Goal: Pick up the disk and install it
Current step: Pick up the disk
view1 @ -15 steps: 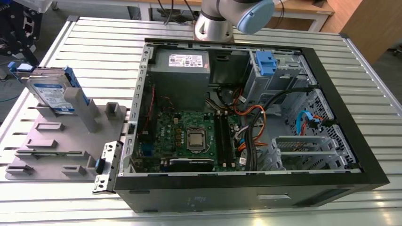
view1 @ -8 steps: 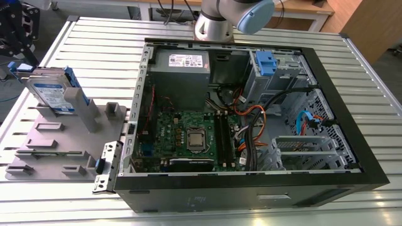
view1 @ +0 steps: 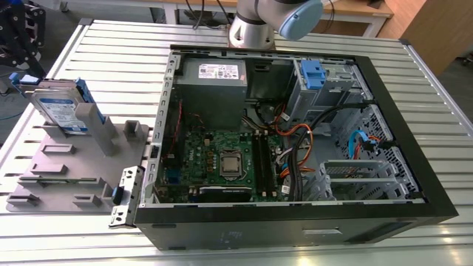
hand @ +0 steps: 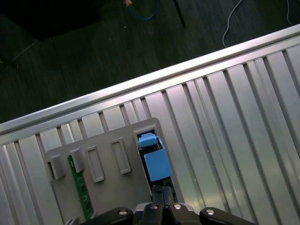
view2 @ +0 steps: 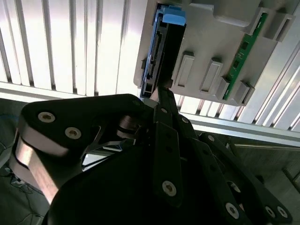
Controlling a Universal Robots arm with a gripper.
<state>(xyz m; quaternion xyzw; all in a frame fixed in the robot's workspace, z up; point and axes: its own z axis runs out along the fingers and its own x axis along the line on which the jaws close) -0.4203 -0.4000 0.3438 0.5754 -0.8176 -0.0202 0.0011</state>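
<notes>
- Disk: stands on edge in grey holder on worktop, beside computer case.
- Judged heavy, rigid, shock-sensitive; grip the flat sides, not the blue frame.
- Hand: narrow, above it.

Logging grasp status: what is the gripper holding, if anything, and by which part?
Cannot be told: the gripper sits at one end of the disk, which stands in its grey holder.
</notes>
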